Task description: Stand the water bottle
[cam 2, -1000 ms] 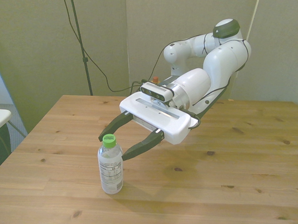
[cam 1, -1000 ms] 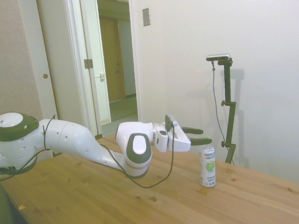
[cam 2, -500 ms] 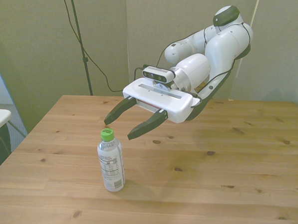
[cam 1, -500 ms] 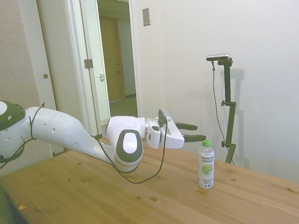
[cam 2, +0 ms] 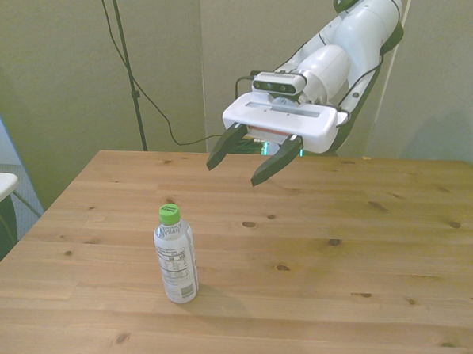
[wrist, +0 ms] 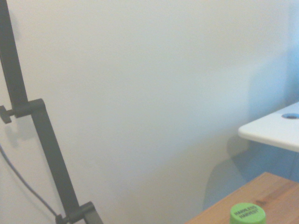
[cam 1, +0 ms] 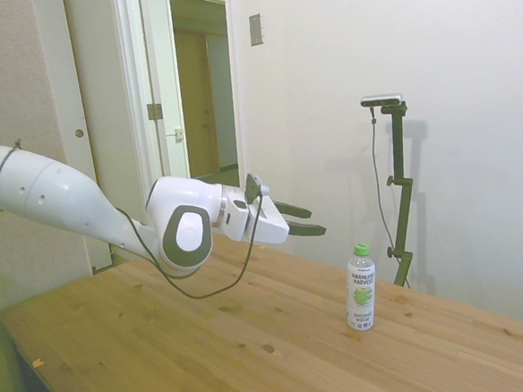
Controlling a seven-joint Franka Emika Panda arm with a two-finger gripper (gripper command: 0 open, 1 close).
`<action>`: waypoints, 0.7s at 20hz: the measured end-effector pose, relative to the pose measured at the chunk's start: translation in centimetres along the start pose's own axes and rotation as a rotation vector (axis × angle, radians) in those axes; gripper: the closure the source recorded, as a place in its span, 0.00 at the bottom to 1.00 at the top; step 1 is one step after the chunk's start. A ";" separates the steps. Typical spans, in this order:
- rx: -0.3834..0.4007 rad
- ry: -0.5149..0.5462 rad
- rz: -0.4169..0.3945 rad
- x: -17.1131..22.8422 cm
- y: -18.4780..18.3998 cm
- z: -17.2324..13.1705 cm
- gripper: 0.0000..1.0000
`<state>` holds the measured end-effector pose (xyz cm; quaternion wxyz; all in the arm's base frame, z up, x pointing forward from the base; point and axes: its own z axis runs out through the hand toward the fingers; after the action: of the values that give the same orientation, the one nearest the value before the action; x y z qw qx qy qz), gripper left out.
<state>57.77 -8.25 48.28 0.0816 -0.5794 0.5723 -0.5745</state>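
Black and tapered, my fingers [cam 2: 222,149] are spread apart with nothing between them, and my gripper [cam 2: 244,157] hangs in the air above the wooden table [cam 2: 375,256]. Below and ahead of my fingertips, well apart from them, the water bottle [cam 2: 175,256] stands upright on the tabletop, green cap up and white label facing outward. My wrist camera catches only the bottle's green cap [wrist: 246,214] at the frame's edge, with a pale wall [wrist: 154,84] beyond it.

Side cam off one table [cam 1: 260,339] edge, front cam across it, wrist cam close-up; all catch the water bottle [cam 2: 175,257].
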 end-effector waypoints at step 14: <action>-0.228 -0.427 -0.061 2.7 -1.9 -6.1 0.00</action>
<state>53.43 -6.22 53.25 0.1175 -0.7101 0.5856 -0.3728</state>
